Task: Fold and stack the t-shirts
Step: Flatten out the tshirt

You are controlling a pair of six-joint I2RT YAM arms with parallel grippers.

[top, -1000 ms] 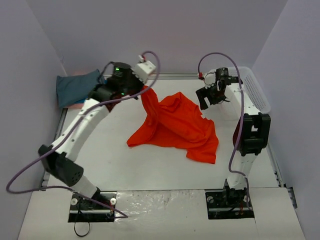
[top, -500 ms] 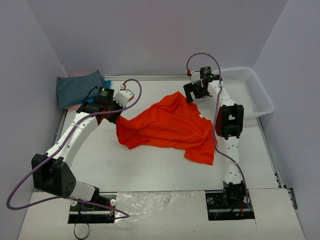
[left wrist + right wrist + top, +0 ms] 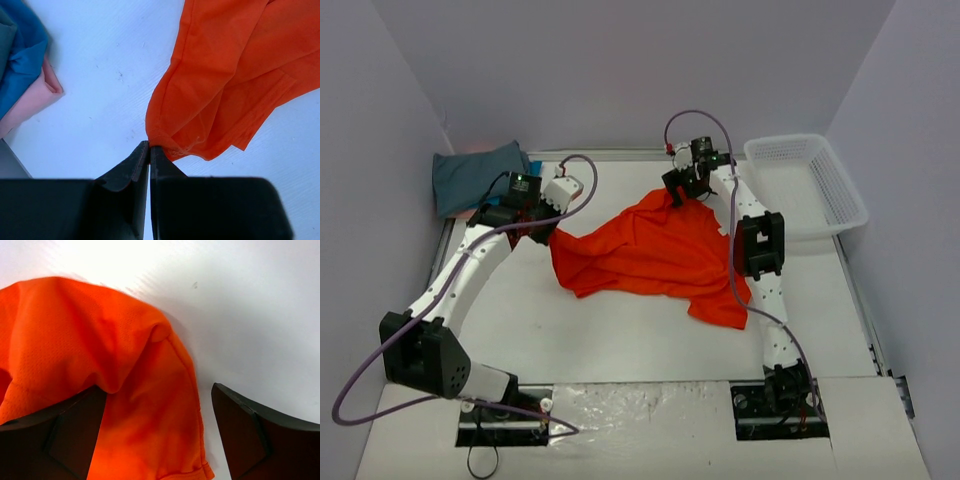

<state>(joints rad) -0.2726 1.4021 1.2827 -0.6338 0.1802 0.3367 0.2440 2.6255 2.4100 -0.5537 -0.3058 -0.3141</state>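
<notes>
Lilac walls enclose a white tabletop, with both arm bases bolted at its near edge. At mid-table the orange t-shirt lies in a loose, rumpled heap, neither flattened nor folded. Its left corner is pinched by the left hand, whose fingers are pressed together on a small fold of hem well above the surface, as is seen in the left wrist view. Farther back, the right hand is held over the shirt's far edge with its fingers spread wide. A rounded bulge of cloth lies between them, but nothing is gripped. At the far left corner the folded t-shirts are stacked, grey-teal on top with blue and pink beneath. A white basket sits at the far right.

Spreading the shirt flat is judged to be the step in hand. For this to be done well, the right hand should be lowered until the cloth edge is well between its fingers before it is closed. The left pinch should be held firm, and both corners drawn apart evenly, so that wrinkles are pulled out without the shirt being dragged against the stack.
</notes>
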